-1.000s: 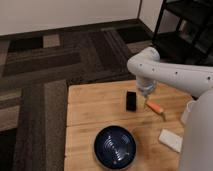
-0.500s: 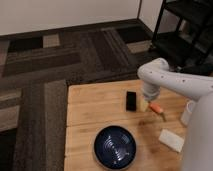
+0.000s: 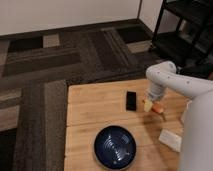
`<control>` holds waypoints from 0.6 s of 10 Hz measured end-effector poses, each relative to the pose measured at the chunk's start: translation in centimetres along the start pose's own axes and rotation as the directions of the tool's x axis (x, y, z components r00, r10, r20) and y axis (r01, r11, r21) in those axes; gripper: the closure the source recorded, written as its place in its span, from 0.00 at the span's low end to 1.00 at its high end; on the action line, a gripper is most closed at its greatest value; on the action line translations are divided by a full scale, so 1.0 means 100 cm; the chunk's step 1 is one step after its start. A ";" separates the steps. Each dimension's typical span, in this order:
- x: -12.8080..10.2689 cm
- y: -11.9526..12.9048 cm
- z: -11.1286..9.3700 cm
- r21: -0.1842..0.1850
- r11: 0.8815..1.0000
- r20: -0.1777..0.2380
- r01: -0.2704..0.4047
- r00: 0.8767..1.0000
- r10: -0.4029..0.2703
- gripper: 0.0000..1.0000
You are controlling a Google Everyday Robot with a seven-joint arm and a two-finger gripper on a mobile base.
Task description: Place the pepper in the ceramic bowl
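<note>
The pepper [image 3: 159, 108] is a small orange piece lying on the wooden table [image 3: 95, 107] at the right, partly hidden by my arm. My gripper [image 3: 148, 104] hangs from the white arm, low over the table, right beside the pepper on its left. The ceramic bowl [image 3: 115, 146] is dark navy blue with ridged rings inside. It stands near the table's front edge, to the front-left of the gripper, with nothing in it.
A small black block [image 3: 131, 100] lies just left of the gripper. A flat white object [image 3: 170, 140] lies at the front right. My white arm [image 3: 197, 130] covers the table's right side. A black shelf [image 3: 185, 30] stands at the back right on the carpet.
The arm has swung to the right and come down, so the gripper moved from near the black block to beside the pepper. The pepper, bowl and block have not moved.
</note>
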 end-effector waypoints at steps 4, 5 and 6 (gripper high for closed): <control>0.014 -0.006 0.004 -0.011 1.000 -0.031 -0.013 0.999 0.013 0.86; 0.022 -0.006 0.005 -0.013 1.000 -0.058 -0.015 0.998 0.015 0.96; 0.027 -0.005 0.005 -0.010 1.000 -0.086 -0.009 0.996 0.008 1.00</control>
